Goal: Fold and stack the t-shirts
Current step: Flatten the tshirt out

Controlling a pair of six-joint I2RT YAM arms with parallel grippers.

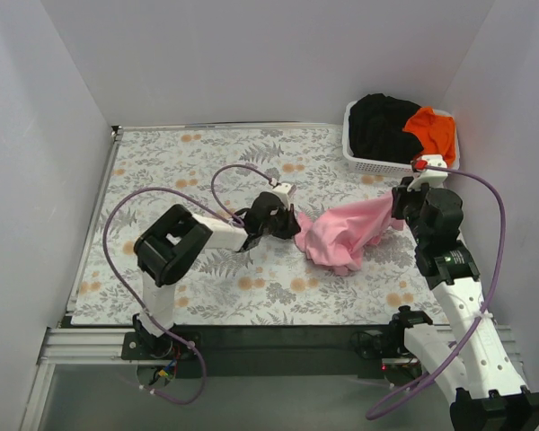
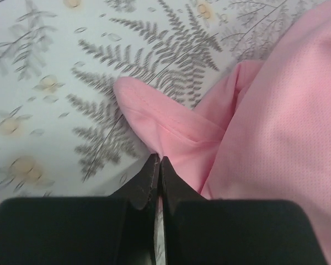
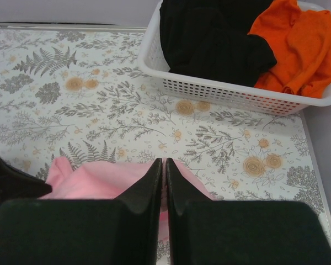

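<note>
1. The pink t-shirt (image 1: 341, 235) lies bunched in a loose heap on the floral-print surface (image 1: 189, 171), right of the middle and between the two arms.
2. The left gripper (image 1: 287, 224) sits at the heap's left edge. In the left wrist view its black fingers (image 2: 146, 179) are pressed together, pinching a folded edge of the pink cloth. A rounded flap of the cloth sticks out beyond the tips onto the fern pattern.
3. The right gripper (image 1: 400, 211) is at the shirt's upper right end. From there a band of pink cloth runs up off the heap, pulled fairly taut towards that gripper.
4. In the right wrist view the right gripper's fingers (image 3: 149, 185) are clenched together, with pink cloth under and between them. It is grasping the shirt.
5. Most of the pink cloth sags onto the surface between the two grasps, crumpled rather than spread flat.
6. A white lattice basket (image 1: 377, 164) stands at the far right corner of the surface, just beyond the right gripper and apart from the pink shirt.
7. Inside the basket, the black t-shirt (image 1: 382, 126) fills the left and middle part.
8. The orange t-shirt (image 1: 434, 130) lies in the right part of the basket, touching the black one. Both are crumpled, not folded.
</note>
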